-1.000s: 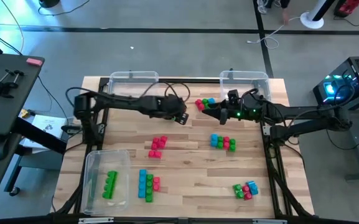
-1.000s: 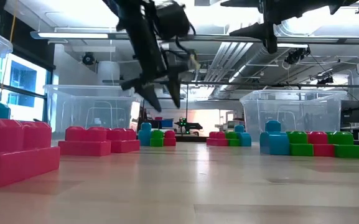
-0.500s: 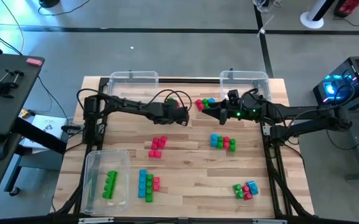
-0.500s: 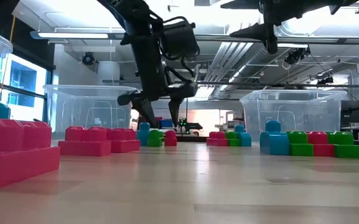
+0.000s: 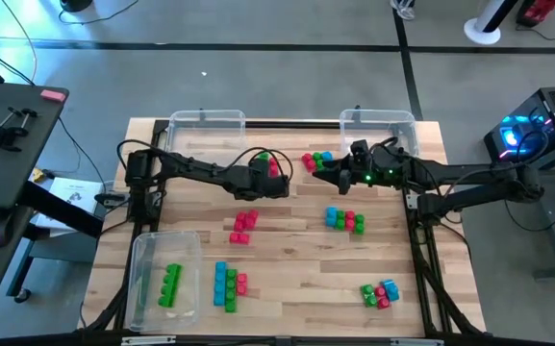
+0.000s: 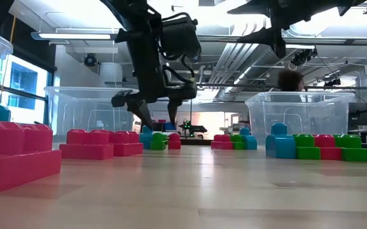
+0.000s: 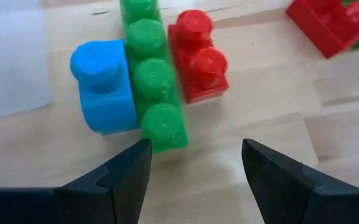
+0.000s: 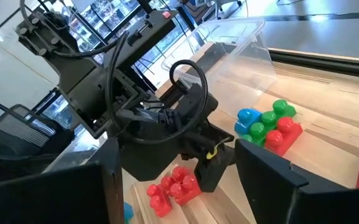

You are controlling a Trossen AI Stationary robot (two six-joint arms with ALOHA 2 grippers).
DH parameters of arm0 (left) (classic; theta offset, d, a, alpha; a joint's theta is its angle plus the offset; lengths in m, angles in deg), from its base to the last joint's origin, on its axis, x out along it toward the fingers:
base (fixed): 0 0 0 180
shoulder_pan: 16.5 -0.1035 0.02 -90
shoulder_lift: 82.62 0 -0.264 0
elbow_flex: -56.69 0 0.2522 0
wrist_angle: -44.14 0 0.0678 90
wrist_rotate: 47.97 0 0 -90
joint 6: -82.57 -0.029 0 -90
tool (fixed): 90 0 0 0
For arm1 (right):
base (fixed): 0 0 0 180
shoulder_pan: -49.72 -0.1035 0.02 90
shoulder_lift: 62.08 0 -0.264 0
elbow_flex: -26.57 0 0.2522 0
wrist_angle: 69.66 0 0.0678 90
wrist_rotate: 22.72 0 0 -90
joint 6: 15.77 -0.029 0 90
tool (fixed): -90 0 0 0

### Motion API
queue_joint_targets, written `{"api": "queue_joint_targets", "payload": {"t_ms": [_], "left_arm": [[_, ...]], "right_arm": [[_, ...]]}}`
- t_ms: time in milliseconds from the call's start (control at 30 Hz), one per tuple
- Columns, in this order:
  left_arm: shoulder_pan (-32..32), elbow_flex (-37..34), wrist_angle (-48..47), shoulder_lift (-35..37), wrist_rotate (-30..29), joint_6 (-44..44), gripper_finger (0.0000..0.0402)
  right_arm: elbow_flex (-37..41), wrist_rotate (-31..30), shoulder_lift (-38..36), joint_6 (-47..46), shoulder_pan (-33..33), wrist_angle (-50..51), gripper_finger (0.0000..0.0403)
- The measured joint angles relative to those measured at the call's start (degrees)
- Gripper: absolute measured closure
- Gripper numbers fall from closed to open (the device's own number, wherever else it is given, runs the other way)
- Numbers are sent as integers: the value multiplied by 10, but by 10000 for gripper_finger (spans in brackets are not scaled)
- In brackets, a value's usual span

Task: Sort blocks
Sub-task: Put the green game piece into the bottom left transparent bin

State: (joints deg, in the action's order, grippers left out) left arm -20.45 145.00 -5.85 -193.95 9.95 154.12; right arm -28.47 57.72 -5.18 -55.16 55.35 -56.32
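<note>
1. Nearest the work, the left gripper [image 7: 191,180] hangs with its two dark fingers [image 7: 126,171] spread wide and nothing between them, low over the table [image 5: 296,259]. In the left wrist view the bare wood between the fingertips is empty.

2. Just ahead of those fingertips lies a small cluster: a green bar [image 7: 151,87] of several studs, a blue block [image 7: 104,87] touching one long side and a red block [image 7: 198,56] touching the other. The bar's long axis runs straight away from the gripper, so its near end points into the gap and the open fingers stand across its narrow width. As a judgement, a short advance forward and down would bring the fingers astride the bar, though the blue and red neighbours crowd both sides.

3. Seen from above, that cluster [image 5: 267,163] sits near the table's far edge, between the two clear bins [image 5: 206,119], and the left arm is plainly the nearer one to it.

4. Farther along, the right gripper [image 5: 323,171] hovers with fingers likewise parted and empty, beside a second mixed pile [image 5: 315,159] toward the right rear bin [image 5: 378,119].

5. Other blocks wait well apart: a red group [image 5: 244,226] mid-table, a mixed row [image 5: 344,220] to the right, more near the front edge, and green ones [image 5: 170,284] already in the front-left bin [image 5: 148,252].
</note>
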Motion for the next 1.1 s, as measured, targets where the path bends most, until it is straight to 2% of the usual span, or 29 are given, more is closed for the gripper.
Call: {"api": "queue_joint_targets", "payload": {"t_ms": [267,733,1100], "left_arm": [[-3,-8,13,0,-17,34,163],[-9,-7,28,-39,6,24,163],[-34,-7,43,-40,-23,10,163]], "right_arm": [[0,2,0,0,0,6,208],[0,10,0,0,0,16,208],[0,12,0,0,0,29,208]]}}
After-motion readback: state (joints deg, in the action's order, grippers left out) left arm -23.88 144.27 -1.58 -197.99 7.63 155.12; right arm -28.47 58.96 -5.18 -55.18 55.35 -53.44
